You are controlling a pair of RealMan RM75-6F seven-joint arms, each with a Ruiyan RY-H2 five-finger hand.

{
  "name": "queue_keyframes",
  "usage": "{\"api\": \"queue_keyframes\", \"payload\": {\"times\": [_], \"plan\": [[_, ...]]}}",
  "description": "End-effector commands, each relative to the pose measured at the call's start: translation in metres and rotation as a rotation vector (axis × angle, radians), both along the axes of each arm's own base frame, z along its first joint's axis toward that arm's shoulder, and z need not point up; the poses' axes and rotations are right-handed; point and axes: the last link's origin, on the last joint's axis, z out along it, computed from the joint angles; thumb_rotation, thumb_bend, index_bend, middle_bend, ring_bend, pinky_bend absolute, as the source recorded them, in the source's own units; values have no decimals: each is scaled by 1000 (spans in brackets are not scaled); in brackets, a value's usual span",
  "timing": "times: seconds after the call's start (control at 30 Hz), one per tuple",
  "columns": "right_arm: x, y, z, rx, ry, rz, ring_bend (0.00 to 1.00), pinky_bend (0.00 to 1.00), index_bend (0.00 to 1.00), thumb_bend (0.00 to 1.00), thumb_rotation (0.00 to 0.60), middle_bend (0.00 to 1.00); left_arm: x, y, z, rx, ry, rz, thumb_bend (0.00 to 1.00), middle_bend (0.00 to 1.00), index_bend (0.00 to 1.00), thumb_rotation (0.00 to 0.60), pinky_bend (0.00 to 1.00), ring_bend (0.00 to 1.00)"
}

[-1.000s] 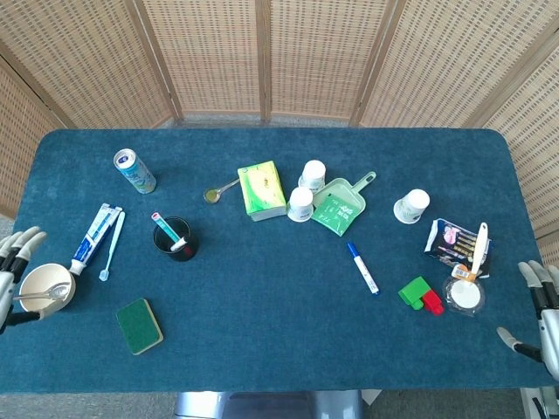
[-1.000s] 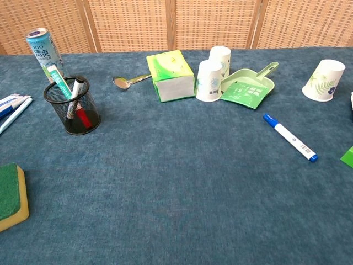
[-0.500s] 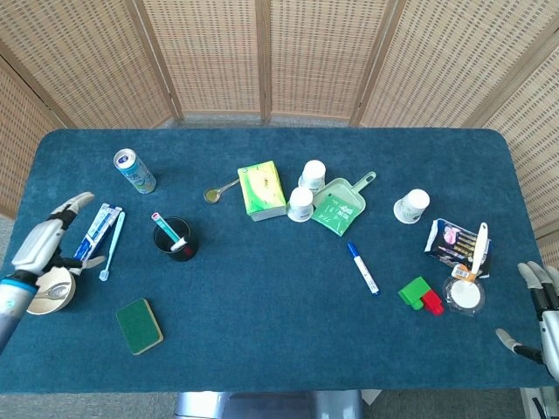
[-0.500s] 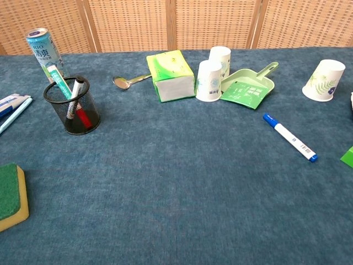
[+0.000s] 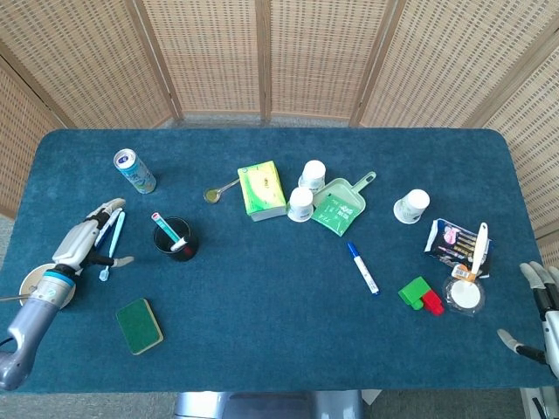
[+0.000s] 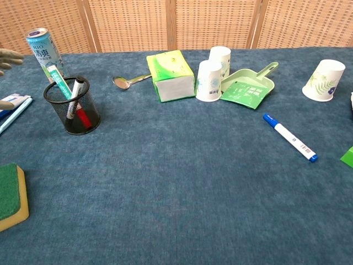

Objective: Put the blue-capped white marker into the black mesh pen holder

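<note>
The blue-capped white marker [image 5: 362, 267] [image 6: 289, 137] lies flat on the blue table, right of centre, nothing touching it. The black mesh pen holder [image 5: 175, 239] [image 6: 72, 105] stands upright on the left with a few pens in it. My left hand [image 5: 87, 236] hovers open above the toothpaste and toothbrush, left of the holder; only its fingertips [image 6: 10, 57] show at the left edge of the chest view. My right hand [image 5: 540, 305] is open at the table's right front corner, far from the marker.
A drink can [image 5: 134, 170], green tissue box [image 5: 261, 189], spoon [image 5: 220, 189], two paper cups [image 5: 307, 189] and a green dustpan [image 5: 341, 203] stand behind. A third cup [image 5: 411, 206], snack packet [image 5: 455, 239] and green and red toy blocks sit right. A sponge [image 5: 140, 326] lies front left.
My left arm has swung in from the table's left edge over the bowl toward the toothpaste and the holder. The right hand and the marker have stayed put.
</note>
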Motion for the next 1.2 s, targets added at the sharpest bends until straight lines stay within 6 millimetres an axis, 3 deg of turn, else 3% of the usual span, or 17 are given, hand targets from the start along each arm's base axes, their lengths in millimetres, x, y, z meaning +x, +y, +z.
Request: {"api": "queue_keyframes", "payload": {"times": [0.03, 0.37, 0.67, 0.83, 0.9, 0.97, 1.03, 1.1, 1.2], "plan": [[0, 0, 0, 0, -2, 0, 0, 0, 54, 0, 600, 0, 6, 6, -7, -1, -39, 4, 0, 0, 0, 600, 0, 0], [-1, 0, 1, 0, -5, -4, 0, 0, 53, 0, 600, 0, 22, 18, -32, -46, -87, -4, 0, 0, 0, 600, 0, 0], [-3, -1, 5, -14, -24, -11, 0, 0, 54, 0, 600, 0, 66, 26, -61, -108, -124, -67, 0, 0, 0, 600, 0, 0], [-4, -1, 7, -16, -38, -12, 0, 0, 55, 0, 600, 0, 77, 27, -68, -108, -114, -86, 0, 0, 0, 600, 0, 0], [-5, -1, 9, -21, -44, -13, 0, 0, 55, 0, 600, 0, 79, 28, -70, -94, -119, -83, 0, 2, 0, 600, 48, 0], [-5, -1, 10, -21, -49, -13, 0, 0, 54, 0, 600, 0, 79, 28, -71, -69, -115, -81, 0, 66, 13, 600, 127, 19], [-6, -1, 10, -20, -52, -11, 0, 0, 55, 0, 600, 0, 78, 28, -70, -45, -116, -77, 0, 203, 89, 600, 259, 104], [-6, -1, 10, -20, -53, -9, 0, 0, 55, 0, 600, 0, 78, 28, -69, -17, -125, -71, 13, 377, 216, 600, 447, 263], [-5, -1, 10, -17, -54, -6, 0, 0, 55, 0, 600, 0, 76, 28, -68, 7, -118, -68, 37, 520, 316, 600, 543, 398]]}}
